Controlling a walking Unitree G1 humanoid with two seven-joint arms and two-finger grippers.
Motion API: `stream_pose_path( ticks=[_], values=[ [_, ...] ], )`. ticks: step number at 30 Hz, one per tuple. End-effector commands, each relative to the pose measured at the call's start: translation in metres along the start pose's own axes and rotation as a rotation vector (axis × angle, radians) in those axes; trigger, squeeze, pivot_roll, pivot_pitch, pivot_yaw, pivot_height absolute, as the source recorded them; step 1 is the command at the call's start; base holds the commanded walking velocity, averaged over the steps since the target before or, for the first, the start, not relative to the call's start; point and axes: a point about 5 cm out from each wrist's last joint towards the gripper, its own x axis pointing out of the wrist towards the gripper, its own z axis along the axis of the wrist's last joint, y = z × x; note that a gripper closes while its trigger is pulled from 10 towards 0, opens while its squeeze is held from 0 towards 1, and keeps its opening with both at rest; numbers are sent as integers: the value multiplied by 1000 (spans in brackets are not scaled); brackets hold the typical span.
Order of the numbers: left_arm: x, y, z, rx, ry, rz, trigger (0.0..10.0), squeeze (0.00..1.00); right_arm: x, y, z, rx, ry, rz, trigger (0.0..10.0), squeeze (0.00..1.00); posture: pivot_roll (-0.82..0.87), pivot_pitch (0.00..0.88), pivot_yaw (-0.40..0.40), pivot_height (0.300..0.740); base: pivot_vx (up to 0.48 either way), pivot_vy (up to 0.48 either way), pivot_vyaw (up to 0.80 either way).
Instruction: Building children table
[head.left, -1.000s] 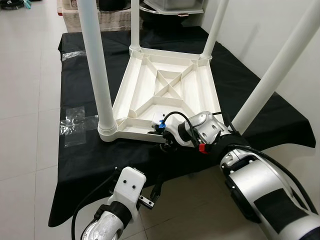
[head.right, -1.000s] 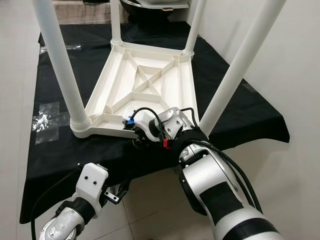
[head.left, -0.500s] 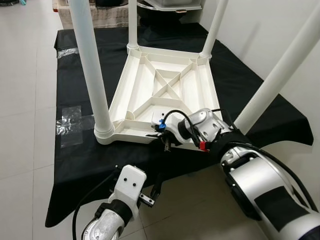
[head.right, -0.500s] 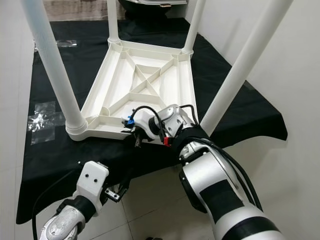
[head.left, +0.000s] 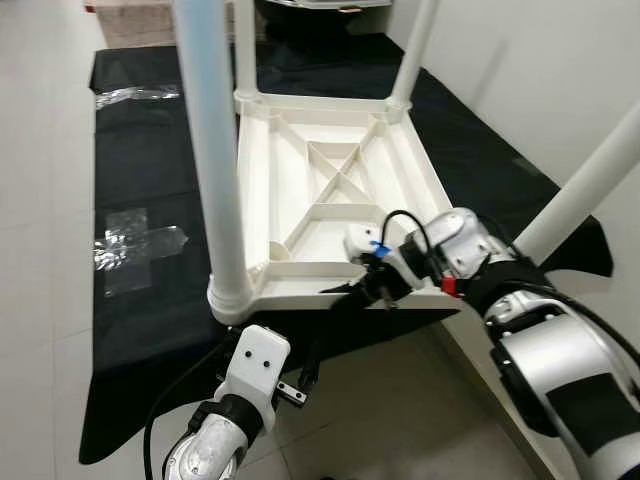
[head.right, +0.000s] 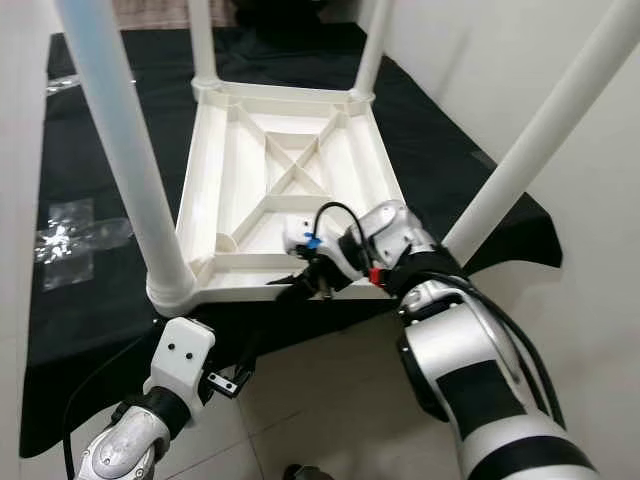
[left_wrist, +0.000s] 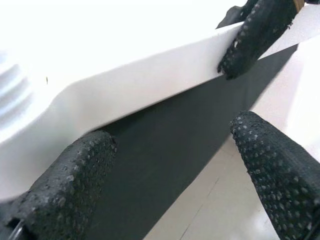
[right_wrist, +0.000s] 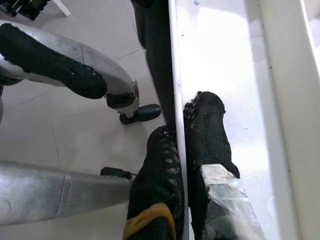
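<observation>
In the left eye view, the white table (head.left: 330, 200) lies upside down on a black cloth (head.left: 150, 180), 4 legs up. The right gripper (head.left: 362, 292) pinches the table's near rim.

In the left wrist view, the left gripper (left_wrist: 170, 165) is wide open just below that rim, holding nothing.

In the right wrist view, 2 black fingers (right_wrist: 207, 130) squeeze the thin rim.

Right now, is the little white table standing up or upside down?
Upside down. The white table lies top-down on the black cloth, its legs pointing up.
</observation>
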Motion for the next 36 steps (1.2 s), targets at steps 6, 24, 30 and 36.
stream_pose_path(
  ticks=[6,24,30,36],
  values=[
    [-1,-2,-7,-9,36,-9,10000,0,15,1,14,-213,-26,-4,0,0,39,176,-135,740,0,0,0],
    [0,-1,-10,-8,50,-11,10000,0,42,8,83,-674,-269,-87,0,0,35,170,-133,740,0,0,0],
    [1,-1,-10,-7,52,-9,10000,0,44,6,82,-653,-256,-112,0,0,37,168,-134,740,0,0,0],
    [2,-2,-10,-5,51,-9,10000,0,47,-8,80,-564,-185,-287,10000,0,36,166,-135,740,0,0,0]
  ],
)
